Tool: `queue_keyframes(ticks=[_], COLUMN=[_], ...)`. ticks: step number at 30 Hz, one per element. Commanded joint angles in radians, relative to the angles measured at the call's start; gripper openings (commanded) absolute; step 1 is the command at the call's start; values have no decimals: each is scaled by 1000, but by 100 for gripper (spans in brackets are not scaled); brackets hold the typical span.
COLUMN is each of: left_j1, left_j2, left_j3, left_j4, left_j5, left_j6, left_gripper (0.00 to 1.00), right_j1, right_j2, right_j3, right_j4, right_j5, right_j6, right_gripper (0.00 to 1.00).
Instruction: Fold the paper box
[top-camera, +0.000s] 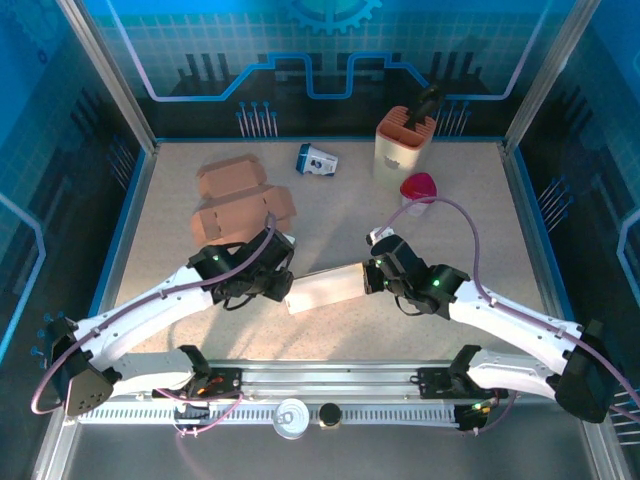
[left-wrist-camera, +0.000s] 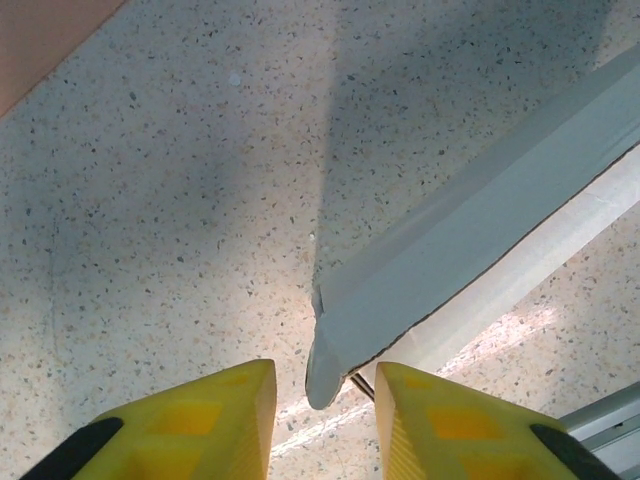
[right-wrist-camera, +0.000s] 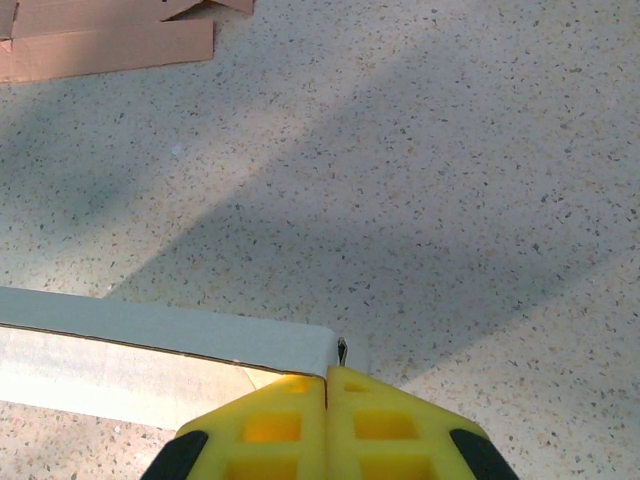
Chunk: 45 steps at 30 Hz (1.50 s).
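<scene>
Paper box (top-camera: 325, 287): your landmark. A partly folded white box spanning between both grippers, long axis left to right, with the right end a little farther back.
Right gripper (right-wrist-camera: 327, 375): at the box's right end. Its fingers are pressed together, seemingly pinching the thin edge.
Left gripper (left-wrist-camera: 323, 370): at the box's left end. Its fingers are apart with that end in the gap, the pads not visibly touching it.
Next move: by my judgement it turns on the left end, which sits straight ahead of your left fingers.
Beige holder (top-camera: 403, 140): well behind the box's right end, with a dark handle (top-camera: 430, 100) standing in it.
Pink-lidded cup (top-camera: 418, 188): between the holder and the box; you cannot tell its contents.
Brown cardboard (top-camera: 240, 195): behind the box's left end.
</scene>
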Motion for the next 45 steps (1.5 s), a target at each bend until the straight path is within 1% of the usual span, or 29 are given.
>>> queue_keyframes(ticks=[1,6,15,16,17,18,23,32,35,41,45], left_j1=[5,5,6,5,5,4,7,10,11,9,10], left_j2=[3,19,41,42,39,32,5,36,41,56,46], left_j3=[-12,-14,-13,-11,-11,-15,-28,-19,-13,-10,-14], left_j4=[-6,-6,-1,-3,-3,0,-1,16,21,25,39], left_j5=[2,6,-6,-7,-8,-7,-5,-20,-13,24,68], left_j6=[-7,-5,5,5,4,4,5,12,7,-17,-62], left_gripper=[28,22,21,24,29,31,35,21,15,8,7], right_j1=[16,17,17,15,15,14,14,11,11,12,19], right_j2=[2,0,-5,-3,-1,0,2,0,0,2,12], right_j3=[23,23,22,21,21,22,23,21,20,18,17], right_j4=[-45,-47,-48,-49,-48,-47,-45,-44,-44,-41,-34], right_j5=[1,0,1,2,1,1,-2,-8,-8,-5,3], right_j6=[14,16,16,16,17,18,16,17,16,29,40], right_gripper=[0,0,0,0,0,0,0,0,0,0,0])
